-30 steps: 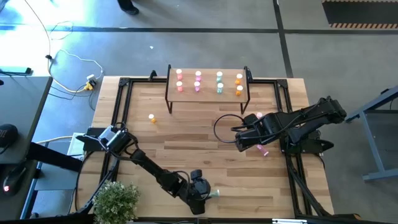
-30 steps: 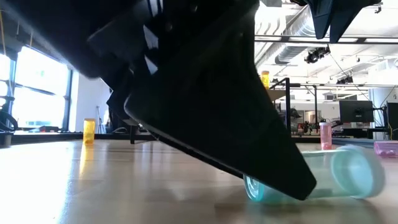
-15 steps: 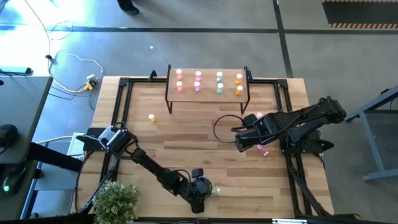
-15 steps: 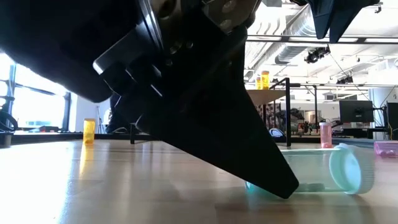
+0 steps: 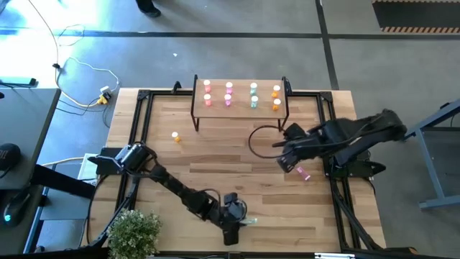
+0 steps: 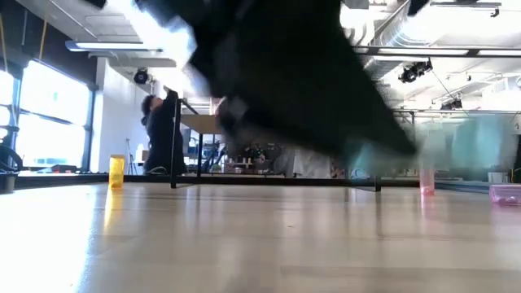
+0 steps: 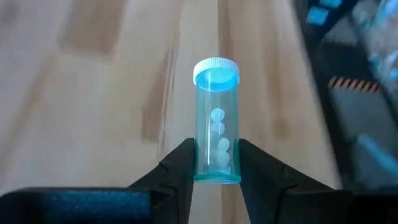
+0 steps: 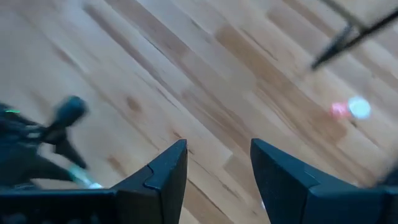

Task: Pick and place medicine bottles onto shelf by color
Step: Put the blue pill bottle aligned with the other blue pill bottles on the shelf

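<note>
Gripping: the left gripper (image 7: 216, 177) has its two fingers closed on the lower body of a teal medicine bottle (image 7: 216, 124), white cap pointing away from the wrist, white pills showing inside.
Bottle location: at the near edge of the wooden table (image 5: 215, 155) in the high view, well apart from the shelf (image 5: 239, 106) at the far side.
Step in hand: as I judge it, carrying the teal bottle across to the shelf.
Doing it well: hold the grip low and square so the bottle does not pivot; turn it cap-up before setting it down; aim beside the teal bottles on shelf (image 5: 254, 94), between the pink and orange groups, without knocking the neighbours.
Right gripper: the right gripper (image 8: 217, 171) hangs over bare planks with its fingers parted and nothing between them, near a pink bottle (image 5: 302, 173) lying on the table.
Other loose bottle: an orange bottle (image 5: 176, 136) stands on the left part of the table, in front of the shelf.
Hard to make out: the arm and the bottle are blurred in the low view, though the bottle can be seen clear of the tabletop there.
Cut off: nothing of the bottle in the left wrist view.
Too small: the exact count of bottles per colour on the shelf.
</note>
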